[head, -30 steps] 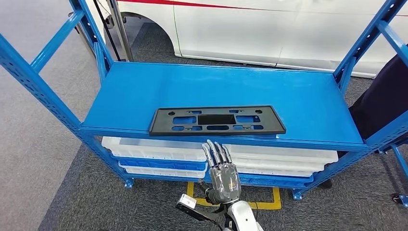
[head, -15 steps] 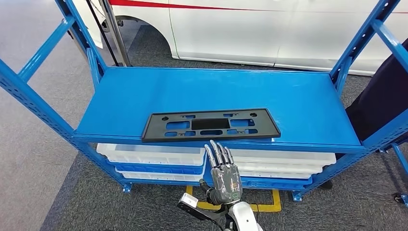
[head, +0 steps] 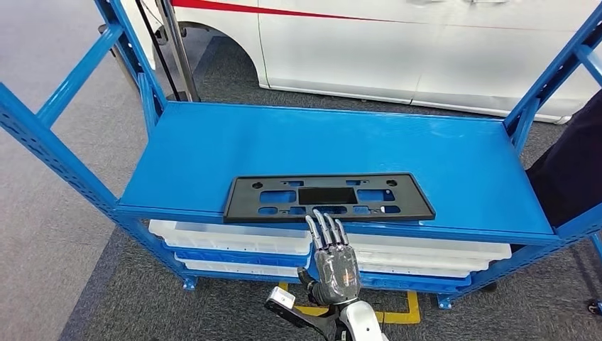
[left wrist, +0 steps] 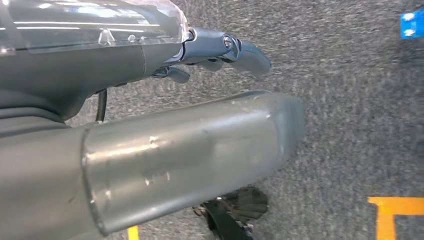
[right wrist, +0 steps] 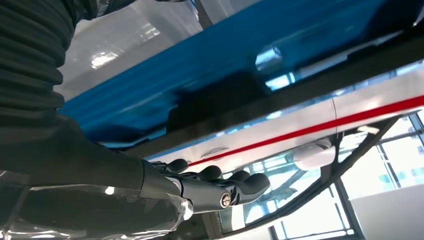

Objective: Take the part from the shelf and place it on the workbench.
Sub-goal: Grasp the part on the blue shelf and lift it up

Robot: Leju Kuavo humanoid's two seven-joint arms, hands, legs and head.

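A flat black rectangular part (head: 329, 197) with several cut-outs lies near the front edge of the blue shelf (head: 213, 142). My right hand (head: 334, 263) is raised in front of the shelf, fingers straight and holding nothing. Its fingertips (head: 323, 222) reach the shelf's front edge, just below the middle of the part. In the right wrist view the right hand (right wrist: 200, 187) sits in front of the blue shelf's front edge. My left hand (left wrist: 190, 135) hangs over the grey floor, empty, with its fingers (left wrist: 240, 47) loosely extended.
White trays (head: 234, 238) lie on the lower shelf levels. Blue uprights (head: 57, 142) frame both ends of the shelf. A white vehicle (head: 397, 42) stands behind it. A person in dark clothing (head: 571, 163) stands at the right end. Yellow tape (head: 397, 312) marks the floor.
The whole view has shifted a little, so the camera moved. My right hand's fingertips now overlap the shelf's front edge beneath the part, closer than before.
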